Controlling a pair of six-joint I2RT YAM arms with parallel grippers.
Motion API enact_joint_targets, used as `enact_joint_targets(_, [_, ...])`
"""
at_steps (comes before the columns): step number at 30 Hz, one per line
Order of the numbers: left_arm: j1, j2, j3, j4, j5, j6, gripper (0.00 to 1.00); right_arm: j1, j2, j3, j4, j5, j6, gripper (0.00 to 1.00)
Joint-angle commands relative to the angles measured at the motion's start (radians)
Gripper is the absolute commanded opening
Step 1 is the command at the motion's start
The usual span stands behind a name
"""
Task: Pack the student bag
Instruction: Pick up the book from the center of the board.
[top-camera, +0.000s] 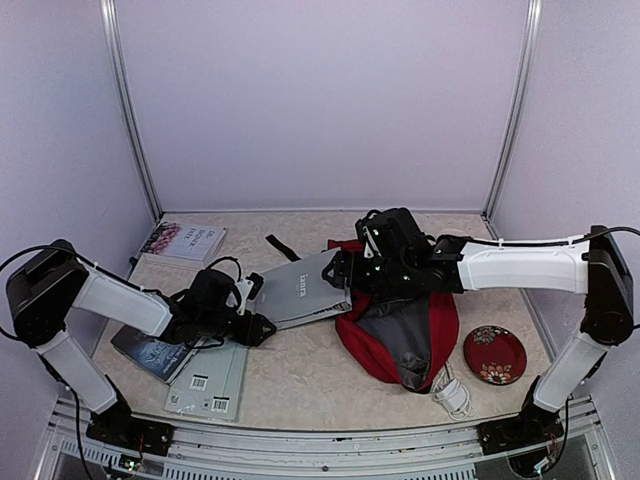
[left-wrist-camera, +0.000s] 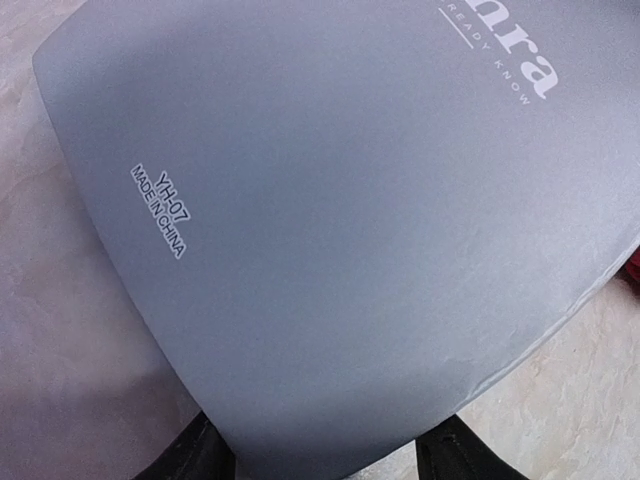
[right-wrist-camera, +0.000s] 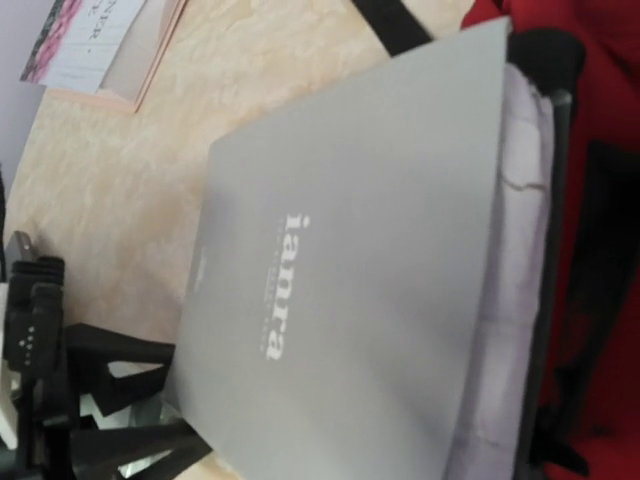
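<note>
Left tool (top-camera: 262, 330) is straddling sleeve (top-camera: 305, 288) corner, grip unclear; sleeve is leaning on bag (top-camera: 443, 335); right tool (top-camera: 348, 270) width: cannot tell.

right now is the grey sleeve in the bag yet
Mostly out: the grey sleeve only reaches the mouth of the student bag with its far edge.

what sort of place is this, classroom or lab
Probably a robot lab test booth, not a classroom: plain white walls on metal rails box in the table, two robot arms are bolted at its near edge, and a bag, books and a plate lie there like props.
</note>
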Motion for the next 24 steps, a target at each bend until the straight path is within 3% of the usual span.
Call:
enact_joint_targets(1, [-0.004, 0.020, 0.010, 0.010, 0.068, 0.012, 0.60, -0.017, 0.022, 0.021, -0.022, 0.009, -0.016, 0.85])
enact_joint_targets(7, [-0.002, 0.014, 0.007, 0.006, 0.063, 0.017, 0.60, -0.089, 0.113, 0.059, -0.032, -0.036, -0.050, 0.84])
enact_joint_targets(11, [-0.002, 0.008, 0.005, -0.004, 0.058, 0.023, 0.60, -0.115, 0.158, 0.074, 0.049, -0.202, -0.102, 0.67])
enact_joint_targets(16, [-0.002, 0.018, 0.005, 0.004, 0.055, 0.019, 0.60, -0.114, 0.186, 0.088, 0.069, -0.346, -0.126, 0.53])
enact_joint_targets(24, [-0.004, 0.037, 0.030, 0.001, 0.063, 0.018, 0.60, -0.105, 0.208, 0.054, 0.217, -0.533, -0.057, 0.43])
